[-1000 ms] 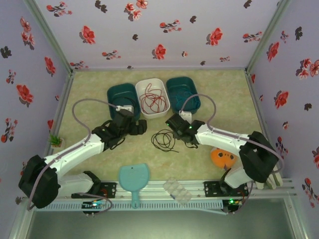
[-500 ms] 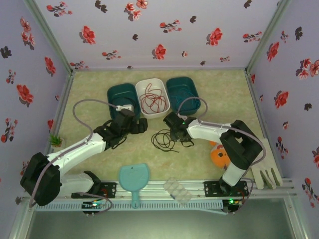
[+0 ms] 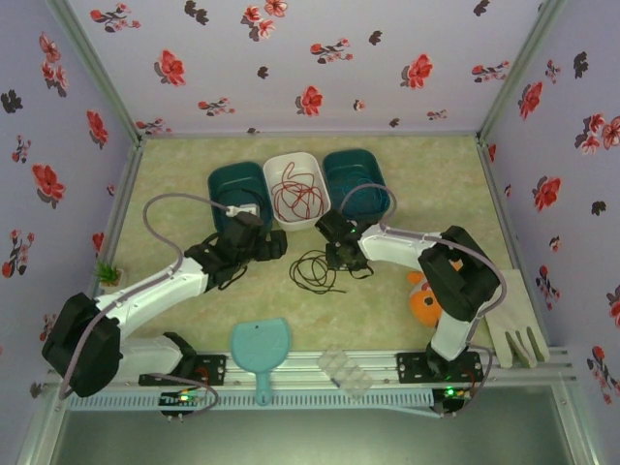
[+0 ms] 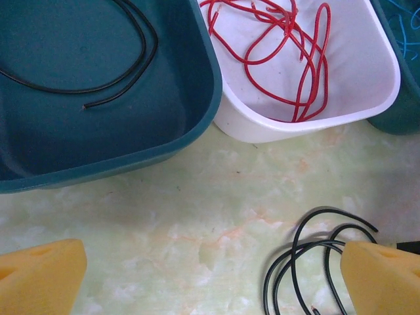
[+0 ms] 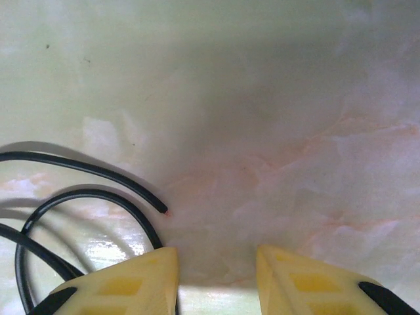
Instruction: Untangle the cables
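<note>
A loose black cable (image 3: 315,271) lies on the table between my two grippers. My left gripper (image 3: 275,244) hovers wide open just left of it; in the left wrist view the coil (image 4: 298,252) runs beside the right yellow finger (image 4: 380,275). My right gripper (image 3: 338,256) is low over the coil's right edge, jaws partly open with only bare table between them (image 5: 216,279). A black cable end (image 5: 85,167) lies to the left of them and a strand passes the left finger (image 5: 125,282). The red cable (image 3: 295,194) fills the white bin, and a blue cable (image 3: 356,186) lies in the right teal bin.
A second black cable (image 4: 141,52) rests in the left teal bin (image 3: 221,184), next to the white bin (image 4: 262,128). Near the front edge are a teal paddle-shaped thing (image 3: 260,349), a clear tray (image 3: 346,370), an orange fish toy (image 3: 426,302) and a white glove (image 3: 513,331).
The right arm has swung left and back, carrying its gripper to the coil's upper right edge; its jaws have narrowed a little. The left arm has stayed put.
</note>
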